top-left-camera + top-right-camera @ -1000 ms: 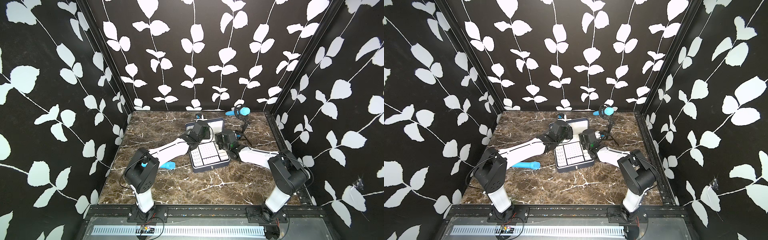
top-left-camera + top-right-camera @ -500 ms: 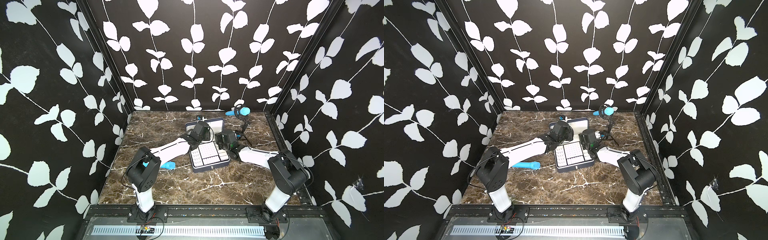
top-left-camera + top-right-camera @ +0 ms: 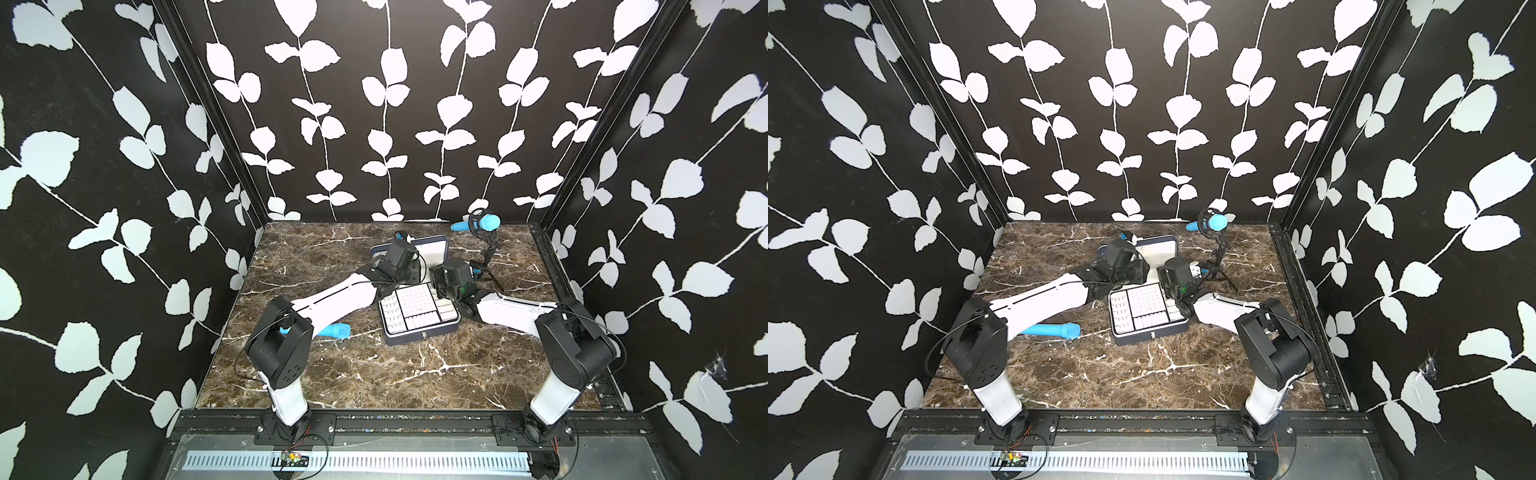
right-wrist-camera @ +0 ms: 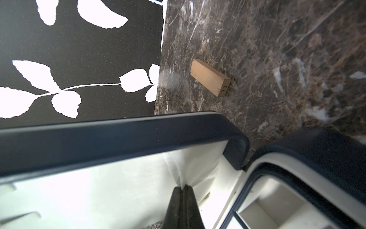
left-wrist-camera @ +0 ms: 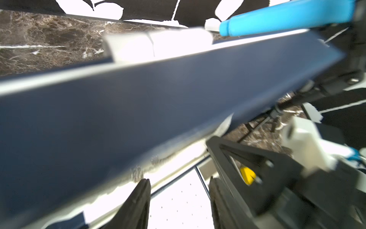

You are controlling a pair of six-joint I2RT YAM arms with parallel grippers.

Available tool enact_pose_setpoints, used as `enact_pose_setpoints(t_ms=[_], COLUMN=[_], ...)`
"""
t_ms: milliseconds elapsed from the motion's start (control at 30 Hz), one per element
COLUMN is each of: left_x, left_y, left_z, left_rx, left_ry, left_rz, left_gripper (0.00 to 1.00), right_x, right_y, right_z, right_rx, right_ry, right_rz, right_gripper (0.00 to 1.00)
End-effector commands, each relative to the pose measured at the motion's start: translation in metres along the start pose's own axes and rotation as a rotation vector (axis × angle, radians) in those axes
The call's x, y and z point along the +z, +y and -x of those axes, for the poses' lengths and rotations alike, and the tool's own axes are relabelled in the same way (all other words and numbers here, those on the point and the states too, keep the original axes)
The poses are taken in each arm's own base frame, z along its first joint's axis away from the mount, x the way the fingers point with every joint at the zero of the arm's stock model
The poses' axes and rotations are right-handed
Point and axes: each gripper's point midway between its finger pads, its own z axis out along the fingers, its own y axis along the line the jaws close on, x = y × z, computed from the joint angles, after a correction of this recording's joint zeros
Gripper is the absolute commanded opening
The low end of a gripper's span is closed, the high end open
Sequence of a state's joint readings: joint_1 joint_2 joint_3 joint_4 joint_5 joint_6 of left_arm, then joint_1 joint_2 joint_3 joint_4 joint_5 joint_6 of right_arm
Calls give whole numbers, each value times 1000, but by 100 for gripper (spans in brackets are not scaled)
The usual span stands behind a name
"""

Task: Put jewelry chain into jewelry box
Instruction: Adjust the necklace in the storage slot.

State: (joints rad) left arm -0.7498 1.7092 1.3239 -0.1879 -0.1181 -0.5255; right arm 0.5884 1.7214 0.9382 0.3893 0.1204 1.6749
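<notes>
Tugging gently suits the right gripper (image 4: 184,187), pinched shut on the white fabric lining (image 4: 138,178) of the dark navy hinged jewelry box (image 3: 419,332), the thin silvery jewelry chain (image 4: 154,226) just beside its tips, while the left gripper (image 5: 179,182) hangs half-open, empty.

jewelry chain (image 4: 154,226): cut by frame edge, mostly hidden | jewelry box (image 5: 138,111): blurred, left wrist view

One jewelry box (image 3: 440,328), two blue microphones (image 3: 489,221) (image 3: 334,331), one wooden block (image 4: 210,80) and, seemingly, one jewelry chain (image 4: 155,226)
</notes>
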Motion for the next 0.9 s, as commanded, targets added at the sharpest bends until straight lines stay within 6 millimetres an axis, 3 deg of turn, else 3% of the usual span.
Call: enact_pose_setpoints(t_ms=[0, 133, 233, 433, 567, 667, 867], left_x=[-50, -78, -94, -122, -128, -129, -126], left_y=[-19, -22, -13, 39, 79, 92, 103], left_z=[35, 44, 49, 50, 39, 30, 18], left_rx=[36, 77, 97, 45, -47, -63, -75], left_ry=[-60, -103, -145, -244, -256, -238, -220], left_rz=[-80, -106, -73, 110, 202, 245, 273], left_gripper=[51, 53, 53, 58, 59, 59, 60], right_x=[2, 3, 4, 5, 7, 7, 7], right_y=[14, 17, 21, 27, 26, 27, 29], right_z=[-17, -17, -18, -16, -16, -14, -14], right_rx=[-9, -6, -4, -19, -20, -23, -33], right_ry=[63, 62, 63, 55, 52, 47, 46], right_rz=[30, 39, 46, 54, 53, 54, 49], right_gripper=[0, 0, 0, 0, 0, 0, 14])
